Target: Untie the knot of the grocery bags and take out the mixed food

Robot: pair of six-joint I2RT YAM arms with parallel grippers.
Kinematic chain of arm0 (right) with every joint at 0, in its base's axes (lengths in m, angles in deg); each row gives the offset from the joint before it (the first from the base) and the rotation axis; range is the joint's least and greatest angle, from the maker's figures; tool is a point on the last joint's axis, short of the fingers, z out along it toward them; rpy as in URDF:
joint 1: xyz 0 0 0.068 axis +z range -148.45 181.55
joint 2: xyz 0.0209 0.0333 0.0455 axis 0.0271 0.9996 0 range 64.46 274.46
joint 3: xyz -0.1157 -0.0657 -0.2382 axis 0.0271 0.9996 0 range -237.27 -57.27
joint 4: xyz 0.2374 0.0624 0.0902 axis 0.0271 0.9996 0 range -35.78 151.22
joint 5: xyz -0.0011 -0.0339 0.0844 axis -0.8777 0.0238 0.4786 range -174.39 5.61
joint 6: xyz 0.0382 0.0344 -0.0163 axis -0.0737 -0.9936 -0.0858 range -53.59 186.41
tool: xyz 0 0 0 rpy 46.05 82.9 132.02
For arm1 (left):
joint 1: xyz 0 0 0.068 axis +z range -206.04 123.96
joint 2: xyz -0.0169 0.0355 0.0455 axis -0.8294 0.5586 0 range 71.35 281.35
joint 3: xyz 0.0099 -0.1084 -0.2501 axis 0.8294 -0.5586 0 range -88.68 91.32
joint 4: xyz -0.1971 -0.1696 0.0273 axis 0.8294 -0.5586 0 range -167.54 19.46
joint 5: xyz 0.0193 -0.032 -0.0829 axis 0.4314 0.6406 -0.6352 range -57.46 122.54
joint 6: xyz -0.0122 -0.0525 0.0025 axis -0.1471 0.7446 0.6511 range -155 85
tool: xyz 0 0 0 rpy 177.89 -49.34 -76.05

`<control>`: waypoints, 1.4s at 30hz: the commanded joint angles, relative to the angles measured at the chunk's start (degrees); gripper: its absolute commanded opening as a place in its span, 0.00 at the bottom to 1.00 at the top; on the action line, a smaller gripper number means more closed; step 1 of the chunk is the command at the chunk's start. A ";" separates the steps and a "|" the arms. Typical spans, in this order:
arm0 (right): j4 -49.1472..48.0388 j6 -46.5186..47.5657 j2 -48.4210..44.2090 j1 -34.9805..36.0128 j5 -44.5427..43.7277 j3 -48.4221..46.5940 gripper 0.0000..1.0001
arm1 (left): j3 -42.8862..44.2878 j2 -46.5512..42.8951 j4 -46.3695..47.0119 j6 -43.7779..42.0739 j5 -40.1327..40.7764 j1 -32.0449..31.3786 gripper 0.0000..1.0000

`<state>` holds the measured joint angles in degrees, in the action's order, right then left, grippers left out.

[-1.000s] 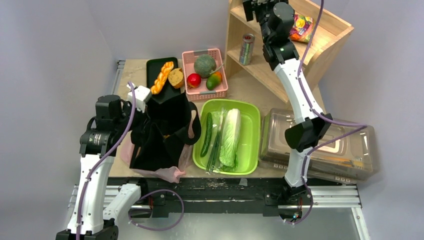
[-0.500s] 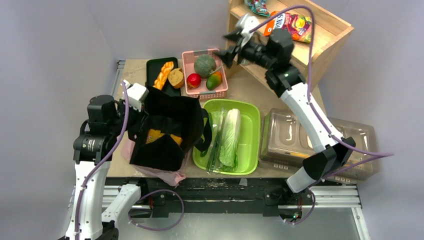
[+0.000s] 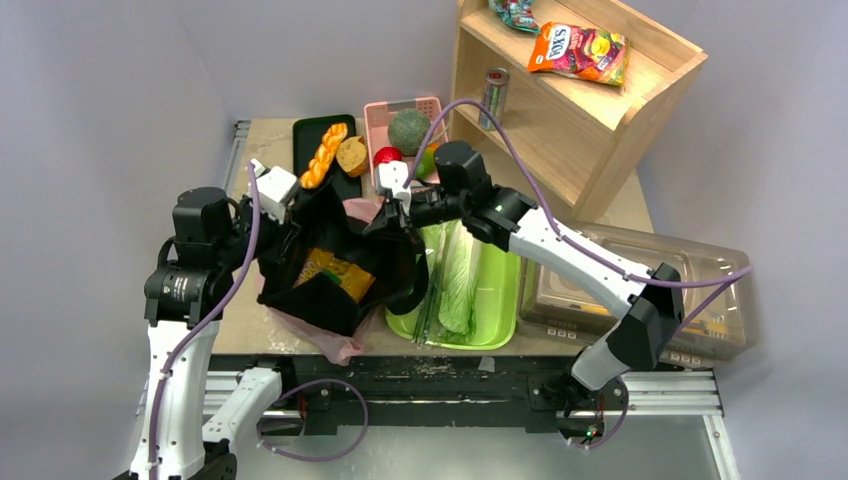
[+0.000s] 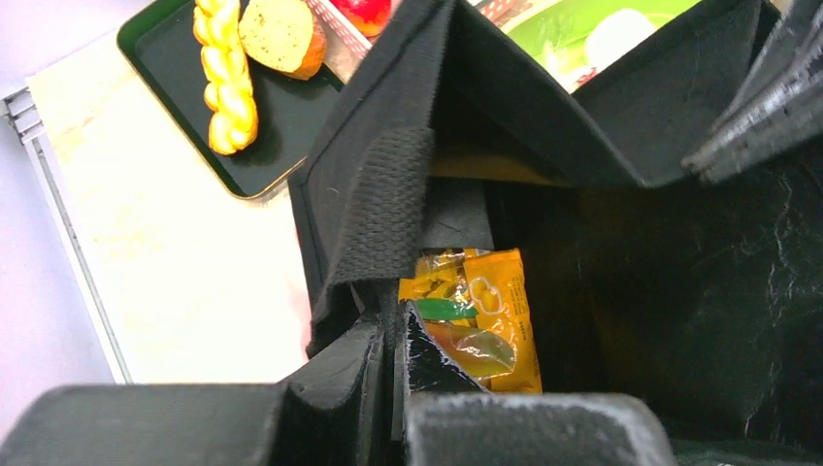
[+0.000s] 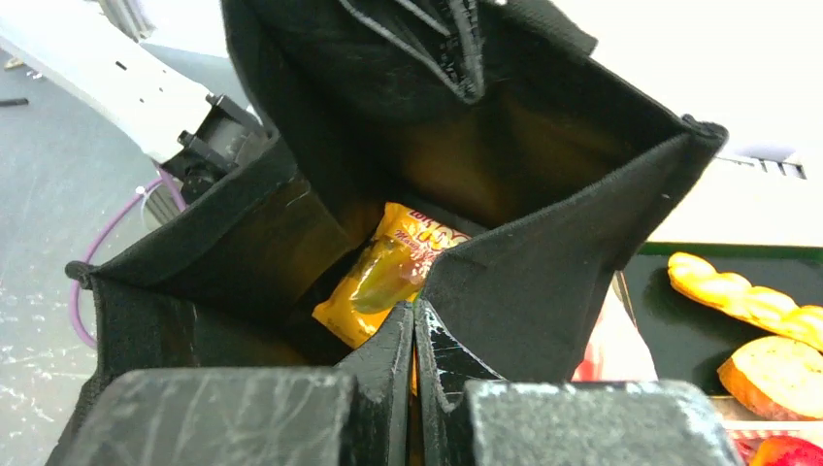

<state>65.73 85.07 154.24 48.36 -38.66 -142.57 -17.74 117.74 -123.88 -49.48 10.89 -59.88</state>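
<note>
Left wrist, right wrist: left gripper [image 4: 391,325] and right gripper [image 5: 415,328] clamp matte black fabric bag [image 4: 631,252].

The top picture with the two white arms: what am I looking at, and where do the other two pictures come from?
Those are two robot arms bolted at the near edge of a table, each ending in a two-finger gripper. The top view comes from a fixed camera above and behind them. The other two come from small cameras on each wrist, looking along that arm's own fingers.

The left gripper and the right gripper are both shut, each pinching one side of the rim of a black bag, which gapes open between them. Inside lies an orange snack packet. A crumpled pink plastic bag sticks out beneath the black one.

Nearby are a green tub with cabbage, a pink basket of fruit and a black tray with bread.
</note>
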 commanded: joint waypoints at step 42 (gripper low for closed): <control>-11.09 5.17 12.11 14.44 -14.96 -3.06 0.00 | 16.57 11.93 4.28 13.49 11.20 1.02 0.00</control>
<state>49.95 82.86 165.54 61.65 -45.04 -150.37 -5.76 132.69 -123.66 -39.49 28.18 -59.05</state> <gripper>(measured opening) 0.001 0.009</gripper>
